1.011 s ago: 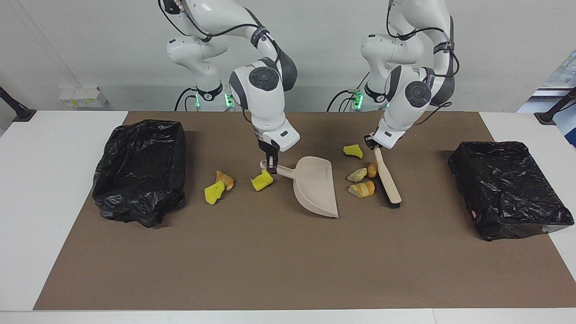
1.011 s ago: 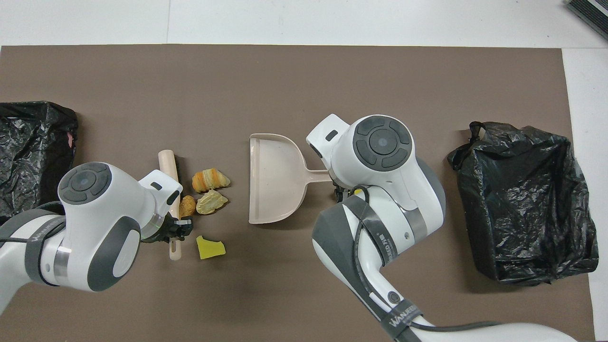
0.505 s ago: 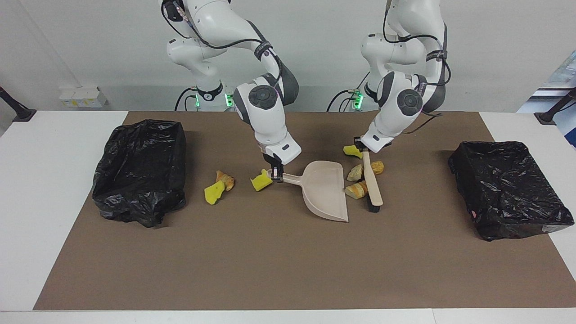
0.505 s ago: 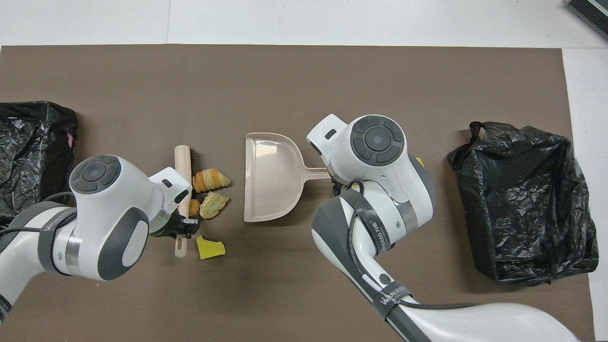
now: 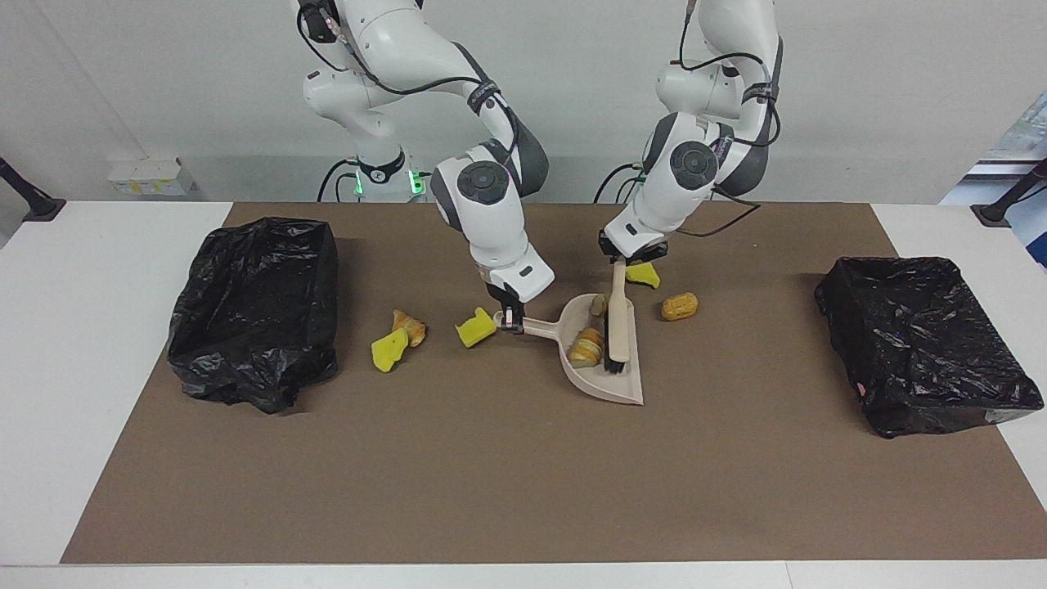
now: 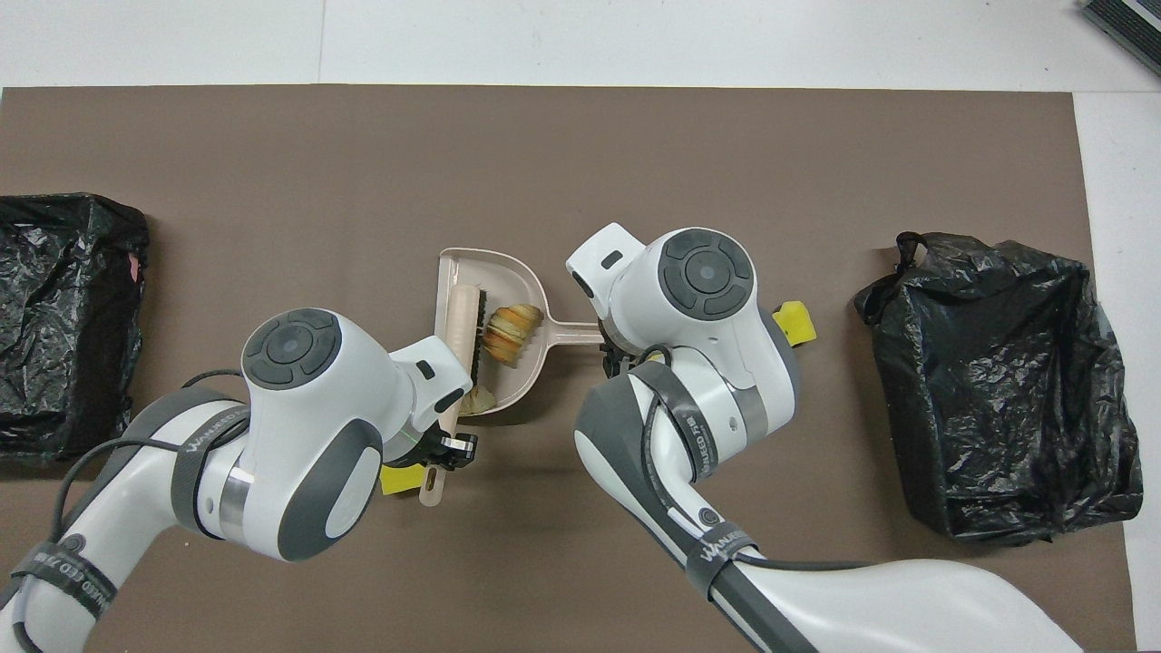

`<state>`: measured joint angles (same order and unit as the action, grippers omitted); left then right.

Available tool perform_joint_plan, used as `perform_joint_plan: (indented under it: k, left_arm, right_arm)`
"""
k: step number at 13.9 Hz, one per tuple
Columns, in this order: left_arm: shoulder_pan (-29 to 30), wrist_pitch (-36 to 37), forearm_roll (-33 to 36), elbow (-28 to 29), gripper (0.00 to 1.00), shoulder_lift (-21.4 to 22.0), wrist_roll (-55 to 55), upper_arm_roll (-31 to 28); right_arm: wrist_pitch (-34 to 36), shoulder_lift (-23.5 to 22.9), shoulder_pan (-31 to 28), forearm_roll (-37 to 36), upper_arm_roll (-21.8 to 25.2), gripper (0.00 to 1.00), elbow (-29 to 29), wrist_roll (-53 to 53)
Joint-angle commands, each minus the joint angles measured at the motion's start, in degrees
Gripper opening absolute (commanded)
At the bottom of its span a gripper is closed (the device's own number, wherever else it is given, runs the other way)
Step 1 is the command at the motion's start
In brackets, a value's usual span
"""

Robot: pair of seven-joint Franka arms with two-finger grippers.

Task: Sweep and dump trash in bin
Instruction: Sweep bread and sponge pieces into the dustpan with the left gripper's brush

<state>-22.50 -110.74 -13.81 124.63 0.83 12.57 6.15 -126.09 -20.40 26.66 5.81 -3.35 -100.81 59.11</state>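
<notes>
On the brown mat (image 5: 507,483) covering my white table (image 5: 82,327), two pieces of the trash (image 5: 586,347) lie in the dustpan (image 5: 601,384) under my left tool (image 5: 619,260), which is clamped on the brush (image 5: 617,331), while my right tool (image 5: 513,320) is pinched shut on the dustpan's handle. One tan lump (image 5: 680,306) lies just outside the pan and a yellow chunk (image 5: 644,274) beside the left tool; three more scraps (image 5: 393,339) sit by the right tool, toward the nearer black bin (image 5: 253,311). I judge that a fast lift or tilt could spill the load, and the stray lump could be missed.
</notes>
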Motion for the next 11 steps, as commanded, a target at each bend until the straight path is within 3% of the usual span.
perform_joint_plan:
  k: [1,6,11]
  left_arm:
    - [-0.09,4.99,-0.60,-0.09,0.00,4.43,6.73,-0.70]
    - [3.33,18.44,3.69,2.27,0.00,10.76,20.00,-0.96]
    - [10.89,13.03,3.97,13.77,0.00,18.05,25.57,-0.78]
  right_arm:
    - [-0.29,0.01,-0.56,1.40,-0.26,0.00,-0.09,2.93]
    - [0.06,0.88,-1.88,0.96,-0.17,0.00,-0.09,6.80]
    - [0.85,1.06,-1.88,0.78,-0.17,0.00,-0.18,7.16]
